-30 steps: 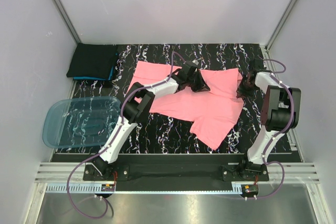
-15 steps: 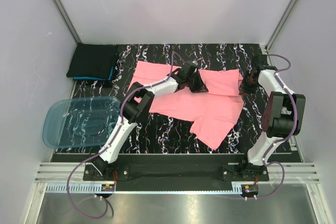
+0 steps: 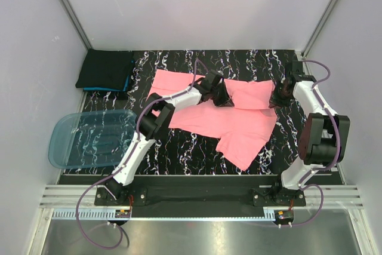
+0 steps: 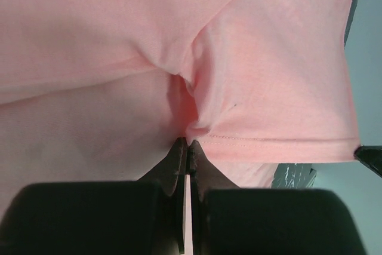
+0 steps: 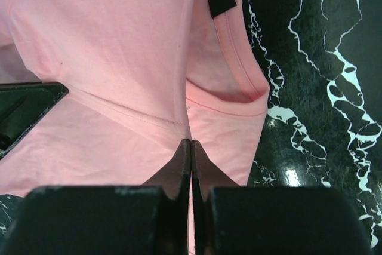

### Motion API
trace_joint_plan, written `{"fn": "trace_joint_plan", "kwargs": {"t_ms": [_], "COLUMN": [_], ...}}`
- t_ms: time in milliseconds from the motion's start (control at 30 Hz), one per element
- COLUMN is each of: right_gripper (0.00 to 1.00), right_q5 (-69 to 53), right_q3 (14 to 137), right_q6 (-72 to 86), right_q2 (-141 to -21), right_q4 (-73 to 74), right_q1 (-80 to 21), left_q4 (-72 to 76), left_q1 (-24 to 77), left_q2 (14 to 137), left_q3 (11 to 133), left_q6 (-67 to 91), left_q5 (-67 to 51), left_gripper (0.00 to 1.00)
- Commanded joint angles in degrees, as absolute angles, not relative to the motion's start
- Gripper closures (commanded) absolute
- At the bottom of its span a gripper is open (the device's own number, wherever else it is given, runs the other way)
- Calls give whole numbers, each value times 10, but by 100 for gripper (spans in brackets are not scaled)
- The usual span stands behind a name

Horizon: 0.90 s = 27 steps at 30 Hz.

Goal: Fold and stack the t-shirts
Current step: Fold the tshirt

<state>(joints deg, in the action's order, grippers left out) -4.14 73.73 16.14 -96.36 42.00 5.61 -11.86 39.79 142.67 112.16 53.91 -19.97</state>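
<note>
- We see the salmon-pink t-shirt (image 3: 245, 125) spread on the black marbled table (image 3: 191, 150), right of centre, between the two arms.
- Its long axis runs left to right across the table, dipping slightly toward the near side on the right.
- One pointed flap of it reaches toward the near edge.
- Its neckline lies at the right end. In the right wrist view the collar curves just past the fingertips, and the small dark neck label (image 5: 222, 1) sits farther along.
- The left gripper (image 3: 224, 96) sits over the shirt's far band, about midway along it.
- In the left wrist view the left gripper's (image 4: 187, 143) jaws are pressed together on a pinch of pink cloth. The fabric (image 4: 119, 40) gathers into a ridge there beside a stitched hem.
- The right gripper (image 3: 278, 96) is at the shirt's right edge.
- Up close, the right gripper's (image 5: 190, 143) jaws are clamped on the pink cloth (image 5: 107, 46) just short of the collar. Bare table (image 5: 322, 64) shows to one side.
- A folded black t-shirt (image 3: 106, 68) rests in the far left corner, on a teal-blue t-shirt (image 3: 102, 89) whose edge alone shows. Both are well apart from the pink one.
- A translucent blue plastic tub (image 3: 89, 138) sits at the table's left side, nearer to us than that stack.
</note>
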Motion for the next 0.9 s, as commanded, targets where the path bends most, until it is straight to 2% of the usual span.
{"fn": "trace_joint_plan", "kwargs": {"t_ms": [0, 500, 633, 733, 767, 833, 867], "right_gripper": [100, 100, 97, 83, 74, 68, 66], "right_q5": [-32, -45, -55, -70, -73, -62, -55], "right_q3": [728, 688, 667, 667, 669, 683, 689], "right_q6": [163, 178, 187, 194, 197, 201, 202], "right_q2": [-933, -925, -928, -930, -930, -926, -926], "right_q4": [440, 415, 402, 399, 403, 408, 408], "right_q1": [55, 55, 55, 55, 55, 56, 57], "left_q4": [-131, -190, -220, -234, -241, -270, -278], "left_q1": [392, 387, 387, 386, 386, 386, 386], "left_q2": [1380, 1366, 1367, 1367, 1366, 1361, 1347], "left_q3": [1143, 1150, 1155, 1158, 1160, 1172, 1172], "left_q6": [525, 495, 482, 478, 476, 459, 452], "left_q5": [-206, -180, -168, -164, -165, -170, -164], "left_gripper": [100, 100, 99, 98, 93, 80, 69]}}
